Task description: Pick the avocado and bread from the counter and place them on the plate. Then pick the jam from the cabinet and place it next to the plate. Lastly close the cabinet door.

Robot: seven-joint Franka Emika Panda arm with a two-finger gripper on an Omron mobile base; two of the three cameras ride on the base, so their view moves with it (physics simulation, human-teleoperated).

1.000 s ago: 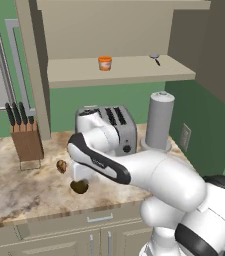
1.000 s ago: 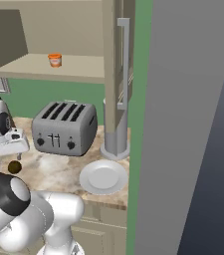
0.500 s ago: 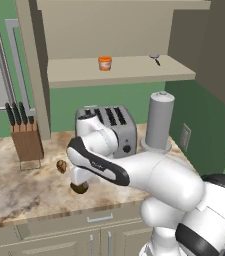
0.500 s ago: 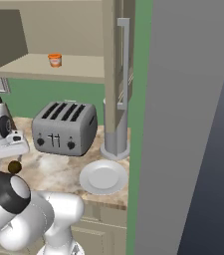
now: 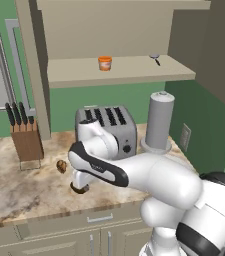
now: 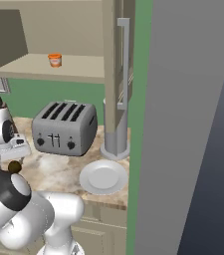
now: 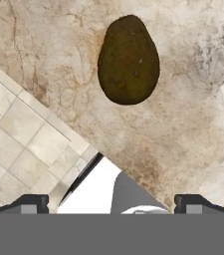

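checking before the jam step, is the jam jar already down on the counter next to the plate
No, the jam sits on the cabinet shelf, well above the counter where the plate lies.

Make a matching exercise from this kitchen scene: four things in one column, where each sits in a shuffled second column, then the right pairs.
Things:
1. jam
2. avocado
3. plate
4. bread

Places:
A. on the counter beside the knife block
B. on the cabinet shelf
C. on the counter directly under the open gripper
D. on the counter in front of the grey cylinder, right of the toaster

Pairs: 1-B, 2-C, 3-D, 4-A
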